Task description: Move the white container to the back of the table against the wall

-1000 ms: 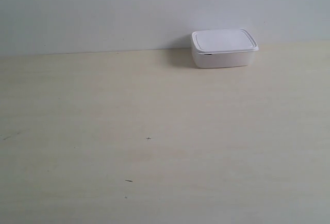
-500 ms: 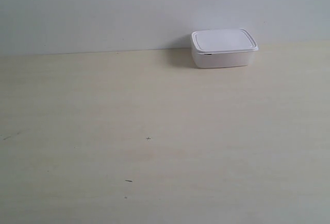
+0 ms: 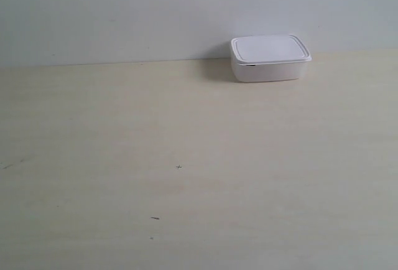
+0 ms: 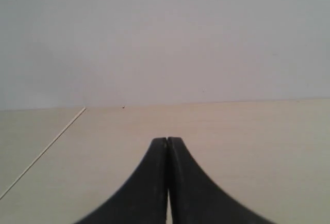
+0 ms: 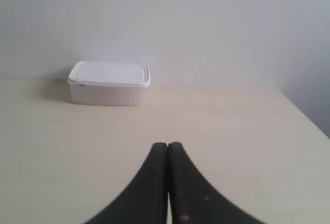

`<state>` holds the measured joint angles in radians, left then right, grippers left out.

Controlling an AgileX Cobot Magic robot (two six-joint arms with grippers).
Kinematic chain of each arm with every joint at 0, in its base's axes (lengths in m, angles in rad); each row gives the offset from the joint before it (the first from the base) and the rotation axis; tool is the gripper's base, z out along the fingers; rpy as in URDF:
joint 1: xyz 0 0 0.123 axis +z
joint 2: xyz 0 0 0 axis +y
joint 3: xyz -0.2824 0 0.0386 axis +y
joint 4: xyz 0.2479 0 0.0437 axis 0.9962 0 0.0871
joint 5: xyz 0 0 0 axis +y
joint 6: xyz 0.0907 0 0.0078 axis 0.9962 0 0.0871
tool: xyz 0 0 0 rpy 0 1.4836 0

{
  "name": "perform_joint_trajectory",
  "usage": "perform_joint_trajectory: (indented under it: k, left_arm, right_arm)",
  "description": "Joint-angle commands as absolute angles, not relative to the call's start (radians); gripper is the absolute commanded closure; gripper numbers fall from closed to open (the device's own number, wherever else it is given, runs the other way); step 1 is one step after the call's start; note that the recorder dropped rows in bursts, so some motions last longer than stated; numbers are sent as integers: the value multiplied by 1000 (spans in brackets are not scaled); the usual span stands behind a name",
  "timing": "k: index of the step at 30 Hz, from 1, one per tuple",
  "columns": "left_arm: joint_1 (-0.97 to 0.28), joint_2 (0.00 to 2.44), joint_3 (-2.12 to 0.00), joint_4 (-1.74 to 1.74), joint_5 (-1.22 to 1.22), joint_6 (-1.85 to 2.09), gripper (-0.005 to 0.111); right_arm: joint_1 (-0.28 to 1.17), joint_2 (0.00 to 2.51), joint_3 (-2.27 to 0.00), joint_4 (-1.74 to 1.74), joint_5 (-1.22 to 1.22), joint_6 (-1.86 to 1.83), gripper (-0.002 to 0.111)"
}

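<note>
The white container (image 3: 270, 58) stands lidded at the back of the cream table (image 3: 186, 158), its rear edge at the foot of the grey-white wall (image 3: 155, 9). The right wrist view shows the same container (image 5: 109, 82) well ahead of my right gripper (image 5: 168, 144), whose black fingers are pressed together on nothing. My left gripper (image 4: 167, 139) is likewise shut and empty, facing bare table and wall; the container is out of that view. Neither arm appears in the exterior view.
A few tiny dark specks (image 3: 179, 167) mark the table's front half. A thin seam line (image 4: 44, 152) crosses the table in the left wrist view. The table's side edge (image 5: 304, 118) shows in the right wrist view.
</note>
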<state>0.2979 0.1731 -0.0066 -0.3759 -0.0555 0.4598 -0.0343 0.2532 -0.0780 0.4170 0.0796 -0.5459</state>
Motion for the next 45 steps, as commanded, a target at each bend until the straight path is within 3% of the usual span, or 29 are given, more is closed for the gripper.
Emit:
perform_joint_trajectory:
  k: [1, 15, 45]
  left_arm:
    - [302, 133, 0, -365, -53, 474, 107]
    - [302, 133, 0, -316, 247, 476, 107]
    - [302, 133, 0, -316, 260, 472, 107]
  right_arm:
    - [-35, 240, -33, 275, 54, -550, 108]
    - [-35, 225, 0, 132, 287, -550, 108]
    - [-35, 225, 0, 132, 287, -548, 108]
